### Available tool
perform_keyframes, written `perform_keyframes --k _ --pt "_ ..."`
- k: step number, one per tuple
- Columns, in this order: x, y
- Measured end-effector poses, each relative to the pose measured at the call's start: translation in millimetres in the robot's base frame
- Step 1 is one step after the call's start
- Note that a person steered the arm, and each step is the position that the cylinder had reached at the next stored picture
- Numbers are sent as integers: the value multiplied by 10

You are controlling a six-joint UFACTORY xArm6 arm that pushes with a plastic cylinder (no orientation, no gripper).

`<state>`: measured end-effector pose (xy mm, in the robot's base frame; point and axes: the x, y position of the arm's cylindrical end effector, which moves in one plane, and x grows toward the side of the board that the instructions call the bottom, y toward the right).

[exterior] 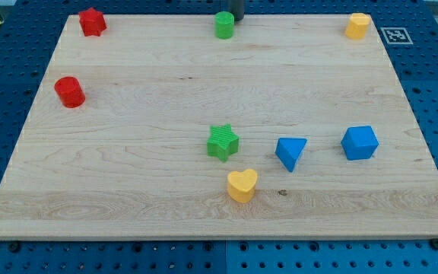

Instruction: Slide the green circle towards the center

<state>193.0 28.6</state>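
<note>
The green circle [223, 24], a short green cylinder, stands near the top edge of the wooden board [128, 183], about mid-width. My tip [236, 20] is the dark rod at the view's top edge, just right of the green circle and close to it; I cannot tell whether they touch.
A green star [223, 142] lies below centre, with a yellow heart [242, 185] under it. A blue triangle [290, 152] and a blue cube [359, 142] lie to the right. A red star [92, 22], a red cylinder [70, 91] and a yellow block [357, 26] lie near the edges.
</note>
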Motion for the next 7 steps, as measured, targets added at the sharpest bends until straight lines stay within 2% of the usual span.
perform_keyframes --k 5,7 --pt "291 -80" --pt "298 -422"
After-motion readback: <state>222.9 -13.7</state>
